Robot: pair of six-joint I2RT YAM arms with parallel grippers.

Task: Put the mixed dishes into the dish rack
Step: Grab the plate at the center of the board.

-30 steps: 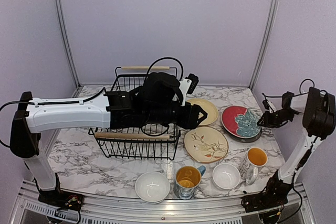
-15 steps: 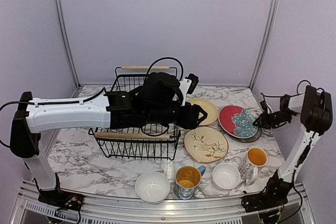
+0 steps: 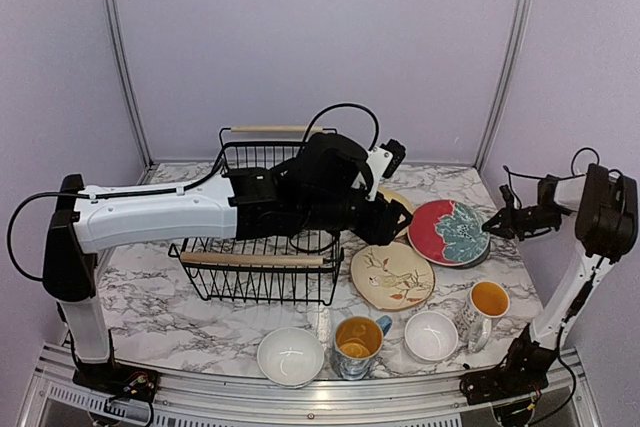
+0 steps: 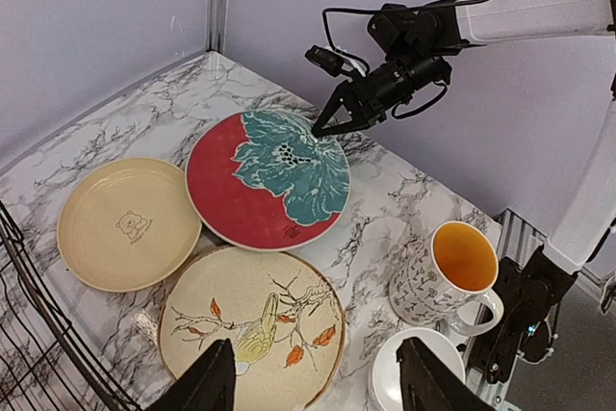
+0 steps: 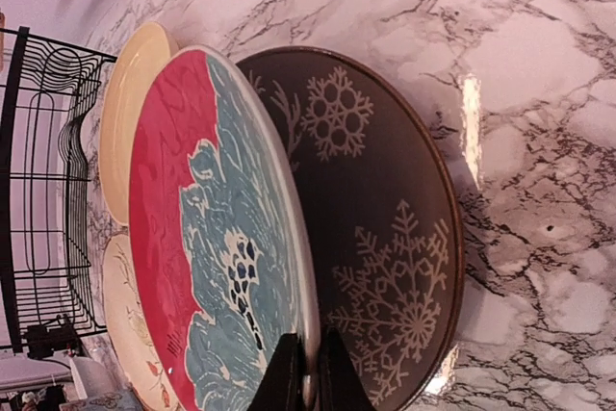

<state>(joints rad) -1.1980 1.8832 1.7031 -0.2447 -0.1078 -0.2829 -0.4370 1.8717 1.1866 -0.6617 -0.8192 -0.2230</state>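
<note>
The right gripper (image 5: 310,358) is pinching the rim of the red plate (image 5: 192,267) with the teal leaf, its jaws closed on that edge. The gripped side is tilting up off the grey plate (image 5: 385,238) beneath it, while the opposite edge is sitting just beside the pale yellow plate (image 4: 125,223) and the bird plate (image 4: 255,320). Bare marble table (image 3: 150,297) is showing behind the plates and toward the right corner, whereas two bowls (image 3: 290,355) and two mugs (image 3: 487,302) are crowding the front edge in a row. The dish rack (image 3: 255,259) is standing left of centre, its right end near the pale yellow plate. The right arm is reaching in from the side wall with its forearm roughly level and fingers pointing left. The left arm is stretching across above the rack, and the left gripper (image 4: 318,382) is hovering over the plates with its jaws apart, holding nothing
</note>
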